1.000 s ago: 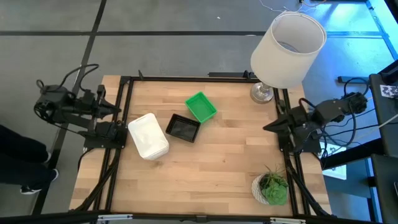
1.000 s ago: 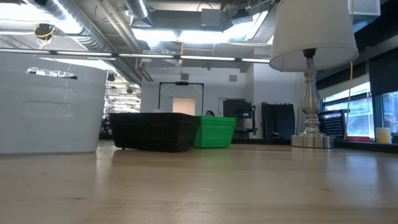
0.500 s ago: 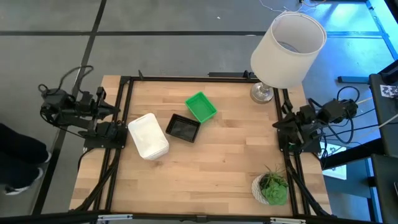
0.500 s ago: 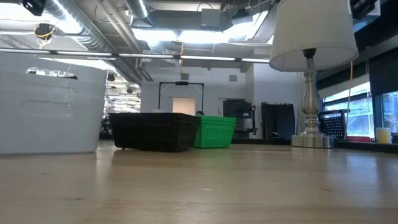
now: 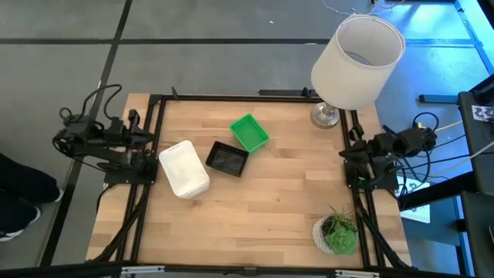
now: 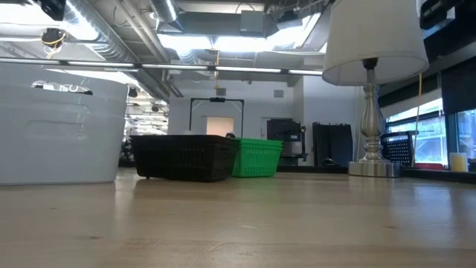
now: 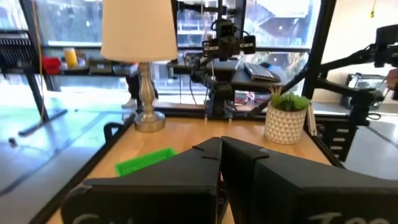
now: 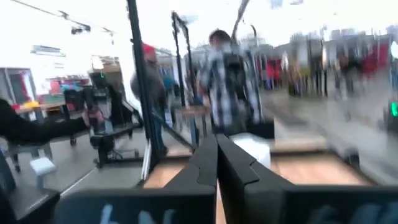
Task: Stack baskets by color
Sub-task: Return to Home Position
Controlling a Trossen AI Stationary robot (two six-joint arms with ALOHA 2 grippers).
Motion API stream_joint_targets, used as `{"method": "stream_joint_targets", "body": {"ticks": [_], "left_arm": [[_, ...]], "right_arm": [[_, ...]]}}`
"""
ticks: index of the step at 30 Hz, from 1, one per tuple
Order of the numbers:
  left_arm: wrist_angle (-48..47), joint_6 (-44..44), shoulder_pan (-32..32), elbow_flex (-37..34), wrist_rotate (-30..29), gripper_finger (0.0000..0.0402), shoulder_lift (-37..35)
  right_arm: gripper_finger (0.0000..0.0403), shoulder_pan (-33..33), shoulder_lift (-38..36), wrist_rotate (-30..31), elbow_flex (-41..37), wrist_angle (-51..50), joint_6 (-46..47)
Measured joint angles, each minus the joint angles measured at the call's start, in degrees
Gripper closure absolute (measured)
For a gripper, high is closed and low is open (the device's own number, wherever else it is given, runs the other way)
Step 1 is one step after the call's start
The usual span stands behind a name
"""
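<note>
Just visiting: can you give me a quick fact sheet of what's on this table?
White baskets: one pile, left side
Black basket: middle, beside the white pile
Green basket: diagonally beside the black one
Lamp: right edge, overhead view's top
Plant: right edge, overhead view's bottom
Left gripper: shut, empty, at left edge
Right gripper: shut, empty, at right edge

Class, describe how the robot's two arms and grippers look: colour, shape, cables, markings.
Both arms are black and jointed. The left arm and right arm carry loops of thin black cable. The left gripper and right gripper are pairs of dark wedges tapering to points, with faint pale lettering near the base.
</note>
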Motion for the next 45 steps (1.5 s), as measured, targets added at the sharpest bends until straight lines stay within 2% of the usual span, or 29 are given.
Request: {"method": "stream_joint_targets", "body": {"ticks": [5,13,19,25,30,45], "left_arm": [[8.2,3.1,0.0,-6.7,-1.0,0.0401,0.0],[18.1,3.7,0.0,-18.7,-4.7,0.0401,0.0],[25.7,3.8,0.0,-29.0,-7.5,0.0401,0.0],[32.9,5.4,0.1,-37.3,-7.6,0.0401,0.0],[40.3,10.0,0.8,-40.0,-4.0,0.0401,0.1],[40.5,12.5,2.1,-40.1,-4.1,0.0401,0.0]], "right_arm": [[0.0403,0.0,0.0,-2.9,-5.4,8.9,-5.2],[0.0403,0.0,0.0,-2.9,-15.4,18.5,-5.0],[0.0403,0.0,0.0,1.0,-24.0,28.2,-5.1],[0.0403,-0.6,0.0,1.0,-24.6,27.1,-5.7],[0.0403,-0.7,0.0,1.0,-24.6,25.5,-11.6],[0.0403,-0.6,0.0,3.1,-24.6,22.3,-12.3]]}}
